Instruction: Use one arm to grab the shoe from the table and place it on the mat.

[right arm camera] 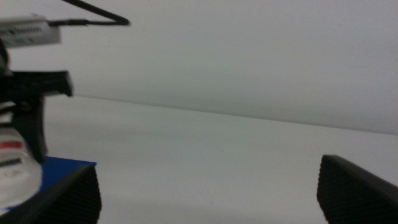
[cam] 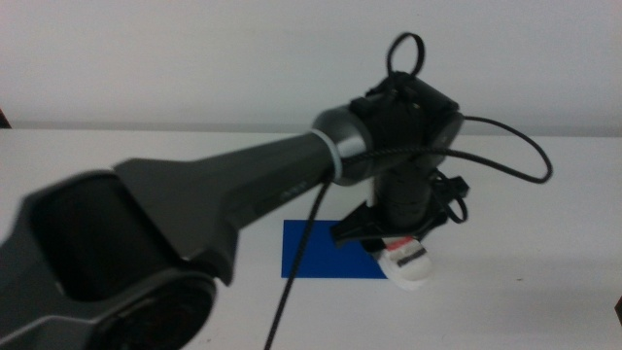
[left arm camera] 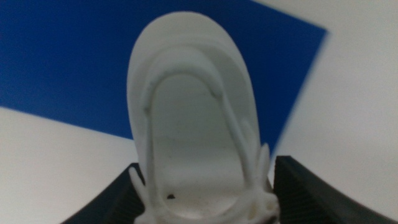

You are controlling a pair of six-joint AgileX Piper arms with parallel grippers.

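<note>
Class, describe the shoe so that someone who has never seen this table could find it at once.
On the wide white table lies a deep blue mat, the only coloured patch. At the mat's right edge, under the left gripper of the dark arm, sits the shoe, held between the jaws. It is small and white with a thick sole and a red strap.

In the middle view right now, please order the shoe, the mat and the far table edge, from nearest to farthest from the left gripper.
1. The shoe, between the jaws of the left gripper.
2. The mat, under and beside the gripper, toward the left.
3. The far edge of the table, well behind.
</note>
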